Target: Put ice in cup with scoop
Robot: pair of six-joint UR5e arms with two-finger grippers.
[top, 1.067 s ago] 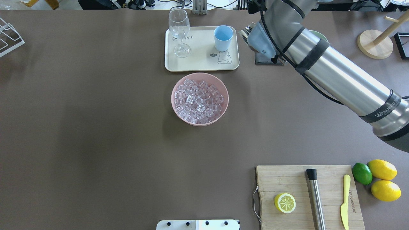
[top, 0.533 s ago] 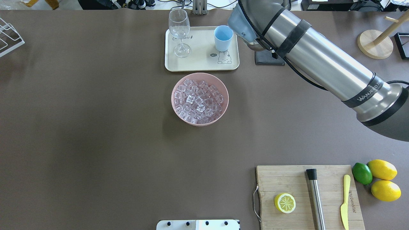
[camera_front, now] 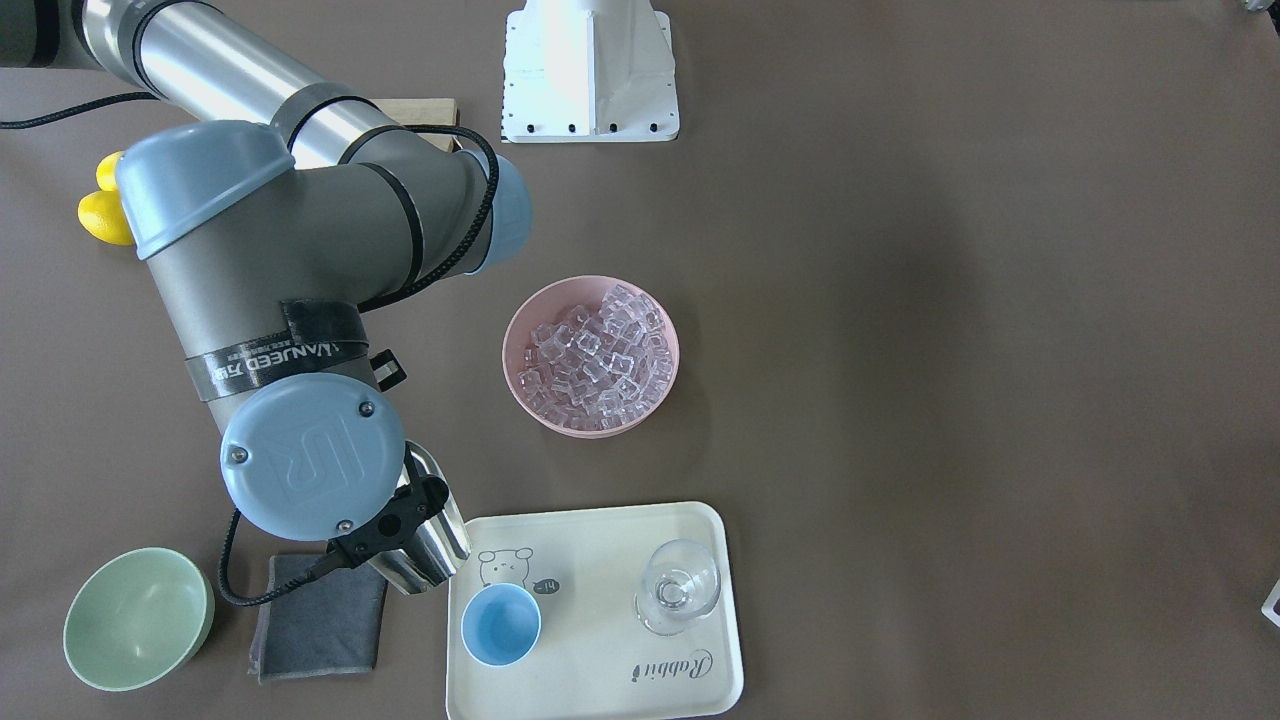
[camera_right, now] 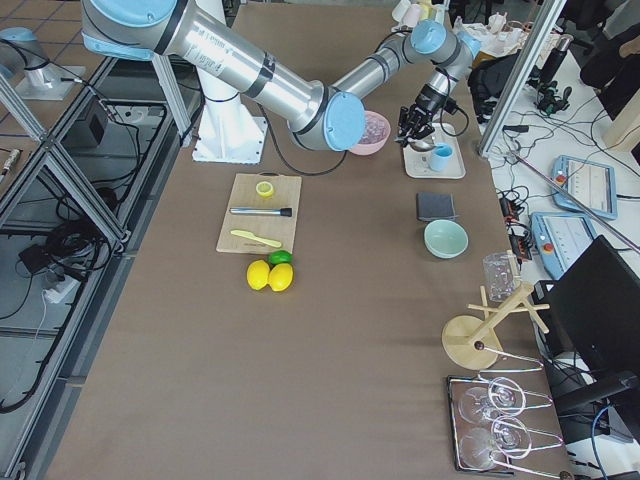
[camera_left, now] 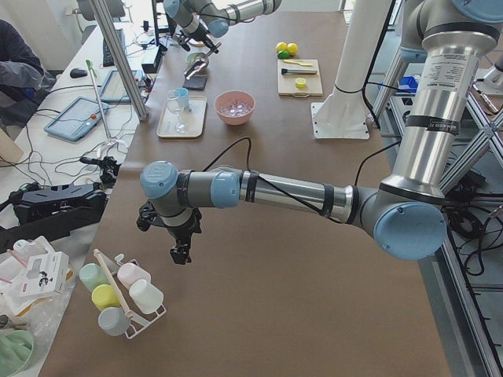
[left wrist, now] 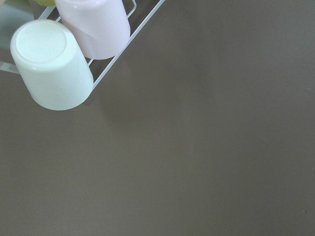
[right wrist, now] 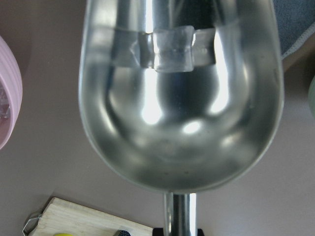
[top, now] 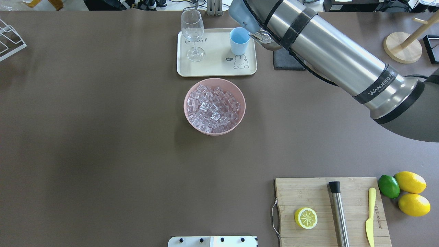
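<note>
The brown tabletop point(top: 103, 144) gave plenty of bare room around the work. The right arm point(top: 329, 51) reached across it to the far side. The left arm point(camera_left: 283, 192) was well away at the other end, near a rack of tumblers point(camera_left: 118, 294). The left pincer point(camera_left: 181, 253) was wide open.

The cream tray point(top: 212, 68) carried the cup point(top: 239, 40) and a wine glass point(top: 192, 32). A pink bowl point(top: 241, 103) heaped with ice point(top: 213, 109) sat just in front of the tray.

The right pincer point(camera_front: 398, 525) was clamped on the handle of the scoop point(camera_front: 432, 548), held raised just beside the cup on the side toward the grey cloth point(camera_front: 315, 615). The pan was not over the cup's mouth.

In the wrist view the scoop's long axis ran away from the robot, handle nearest, with the cup out of view to the robot's left. A single cube point(right wrist: 171, 50) lay in the pan. The pour probably called for a short sideways shift, then a tilt.
</note>
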